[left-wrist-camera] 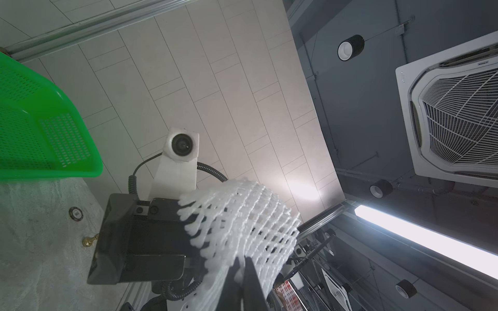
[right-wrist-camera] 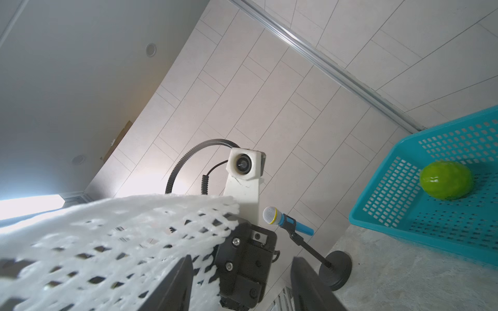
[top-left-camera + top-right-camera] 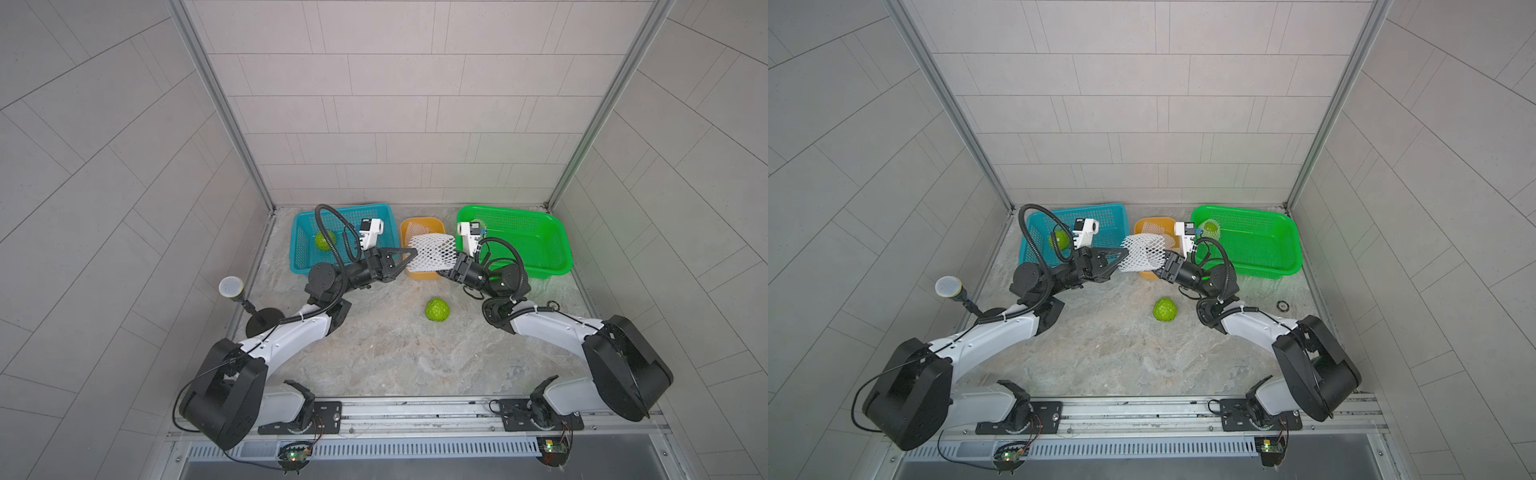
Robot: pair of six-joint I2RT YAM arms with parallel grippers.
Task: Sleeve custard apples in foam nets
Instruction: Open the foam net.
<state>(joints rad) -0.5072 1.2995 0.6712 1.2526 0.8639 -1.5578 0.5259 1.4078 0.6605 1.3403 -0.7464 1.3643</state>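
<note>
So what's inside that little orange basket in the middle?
A spare foam net lies at the far end of the orange basket. The stretched foam net held above covers the rest, so anything else inside is hidden.

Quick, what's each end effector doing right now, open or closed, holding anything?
Left end effector: closed, pinching one end of the white foam net.
Right end effector: open, jaws apart at the net's other end; no clamp visible.

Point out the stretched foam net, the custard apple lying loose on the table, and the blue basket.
foam net [image 3: 432, 252]: in a top view, middle of the stretched mesh.
loose custard apple [image 3: 437, 308]: in a top view, its upper surface.
blue basket [image 2: 390, 194]: right wrist view, its perforated side wall.
</note>
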